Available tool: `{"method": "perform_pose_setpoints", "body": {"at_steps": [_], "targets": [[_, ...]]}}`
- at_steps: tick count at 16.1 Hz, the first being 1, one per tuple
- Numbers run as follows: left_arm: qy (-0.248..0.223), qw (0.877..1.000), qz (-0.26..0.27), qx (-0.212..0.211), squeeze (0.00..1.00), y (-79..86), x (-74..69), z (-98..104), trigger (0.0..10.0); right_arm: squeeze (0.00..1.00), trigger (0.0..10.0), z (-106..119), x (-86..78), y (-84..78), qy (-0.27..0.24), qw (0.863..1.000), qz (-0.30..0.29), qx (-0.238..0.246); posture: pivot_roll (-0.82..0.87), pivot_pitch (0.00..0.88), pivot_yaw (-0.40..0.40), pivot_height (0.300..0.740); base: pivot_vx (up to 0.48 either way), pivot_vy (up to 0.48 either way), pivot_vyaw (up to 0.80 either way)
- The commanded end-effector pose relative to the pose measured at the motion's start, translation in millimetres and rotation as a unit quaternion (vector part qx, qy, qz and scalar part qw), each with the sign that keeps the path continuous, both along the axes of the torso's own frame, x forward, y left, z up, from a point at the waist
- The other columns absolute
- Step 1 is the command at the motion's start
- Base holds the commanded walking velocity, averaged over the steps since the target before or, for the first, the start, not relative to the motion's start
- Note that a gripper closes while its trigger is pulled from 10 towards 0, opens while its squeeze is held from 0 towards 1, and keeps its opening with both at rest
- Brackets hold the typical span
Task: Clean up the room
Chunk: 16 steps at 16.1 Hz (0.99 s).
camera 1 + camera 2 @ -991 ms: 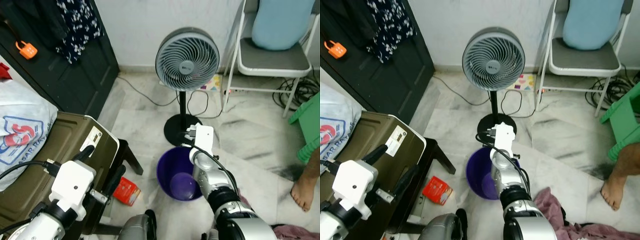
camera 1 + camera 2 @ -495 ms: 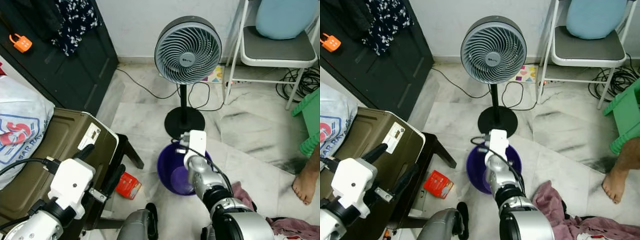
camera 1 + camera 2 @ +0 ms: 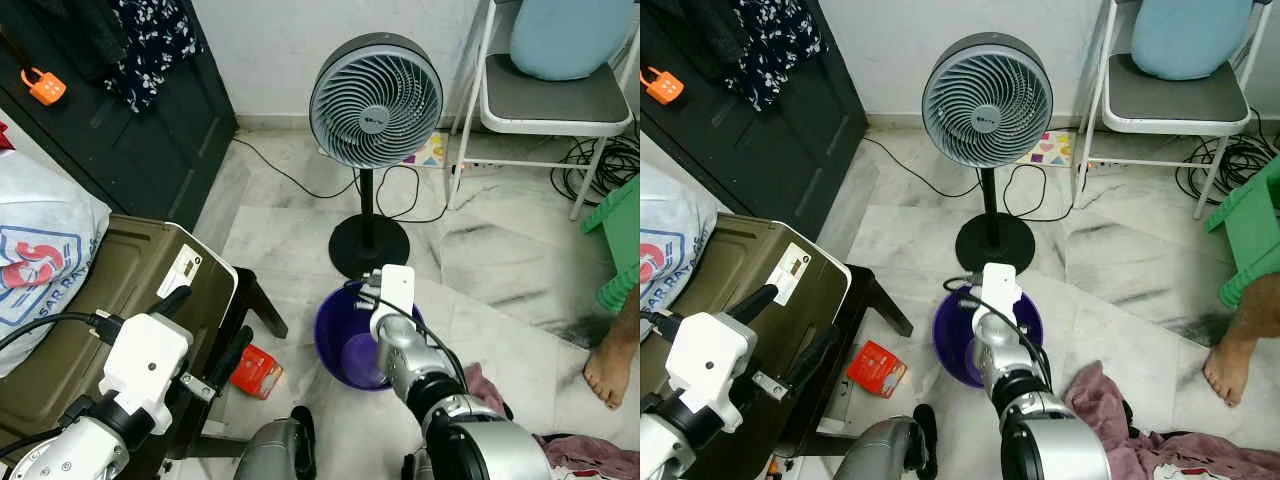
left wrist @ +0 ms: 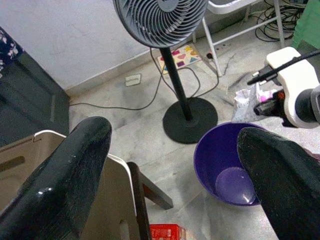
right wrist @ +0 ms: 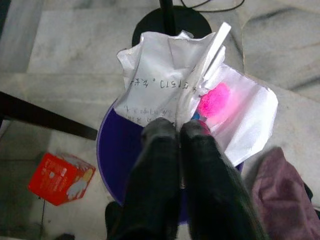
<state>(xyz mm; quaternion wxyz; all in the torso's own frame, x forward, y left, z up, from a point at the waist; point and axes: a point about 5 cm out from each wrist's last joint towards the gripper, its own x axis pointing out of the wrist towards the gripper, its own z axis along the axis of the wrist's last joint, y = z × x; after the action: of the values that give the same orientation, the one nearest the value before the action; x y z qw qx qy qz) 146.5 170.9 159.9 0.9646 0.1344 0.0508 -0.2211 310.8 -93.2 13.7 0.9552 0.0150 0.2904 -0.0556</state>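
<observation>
1. Nearest the camera on the robot's left, an olive-brown suitcase with a white edge and a paper tag lies flat, partly covered by a white printed bag that is cut off at the frame's edge.
2. Behind it a grey standing fan rises on a black pole from a round black base, its cable trailing over the marble floor.
3. Further right, a white folding chair carries a pale blue cushion, cut off at the top.
4. Just in front of the fan's base sits a round purple bucket; part of its rim is hidden behind the right arm.
5. A maroon cloth lies crumpled on the floor beside the bucket, running out of frame.
6. A person's bare foot stands at the far right, the leg cut off.
7. The crumpled paper trash is white with handwritten marks, a bright pink patch and a thin white strip sticking up; it hangs directly above the bucket's opening.
8. The right gripper has its fingers pressed together on the lower edge of that paper.
9. The left gripper hovers over the suitcase with its fingers spread wide and empty.
10. A small red box lies on the floor between suitcase and bucket; its print is too small to read.
</observation>
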Motion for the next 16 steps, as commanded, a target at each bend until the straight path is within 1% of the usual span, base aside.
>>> {"method": "perform_pose_setpoints", "body": {"at_steps": [1,5,7,10,11,12,13,14,16], "targets": [[0.007,1.0,0.004,0.003,0.0,1.4,-0.8,-1,10.0,1.0,10.0,-2,-2.2,7.0,0.007,1.0,0.008,0.004,0.18,0.196,0.159,0.74,0.0,0.0,0.0],[0.007,1.0,0.005,0.002,0.0,1.2,1.3,-2,10.0,1.0,10.0,0,-0.1,5.3,0.002,1.0,0.006,-0.003,0.18,0.18,0.157,0.74,0.0,0.0,0.0],[0.0,1.0,0.005,-0.001,0.0,-0.2,6.8,-4,10.0,1.0,10.0,4,3.9,3.1,-0.008,1.0,0.003,-0.003,0.17,0.157,0.153,0.74,0.0,0.0,0.0],[-0.021,1.0,-0.009,-0.022,0.0,-9.6,23.4,-5,10.0,1.0,10.0,19,16.2,-5.0,-0.044,0.999,0.005,-0.004,0.12,0.093,0.131,0.74,0.0,0.0,0.0],[-0.031,0.999,-0.019,-0.035,0.0,-16.2,33.9,-5,10.0,1.0,10.0,26,20.9,-11.2,-0.065,0.998,0.008,-0.012,0.1,0.065,0.122,0.74,0.0,0.0,0.0],[-0.037,0.998,-0.03,-0.046,0.0,-21.4,39.3,-4,10.0,1.0,10.0,29,21.3,-14.7,-0.077,0.997,0.011,-0.016,0.08,0.046,0.115,0.74,0.0,0.0,0.0],[-0.045,0.995,-0.054,-0.065,0.0,-30.8,45.4,-2,10.0,1.0,10.0,32,16.5,-18.9,-0.094,0.995,0.019,-0.02,0.05,0.013,0.106,0.74,0.0,0.0,0.0],[-0.052,0.993,-0.077,-0.073,0.0,-39.4,52.4,-2,10.0,1.0,10.0,33,10.4,-24.4,-0.104,0.994,0.023,-0.023,0.04,0.0,0.101,0.74,0.0,0.0,0.0],[-0.066,0.992,-0.085,-0.066,0.0,-44.6,64.7,-5,10.0,1.0,10.0,34,6.6,-34.1,-0.114,0.993,0.028,-0.03,0.01,0.0,0.096,0.74,0.0,0.0,0.0]]}}
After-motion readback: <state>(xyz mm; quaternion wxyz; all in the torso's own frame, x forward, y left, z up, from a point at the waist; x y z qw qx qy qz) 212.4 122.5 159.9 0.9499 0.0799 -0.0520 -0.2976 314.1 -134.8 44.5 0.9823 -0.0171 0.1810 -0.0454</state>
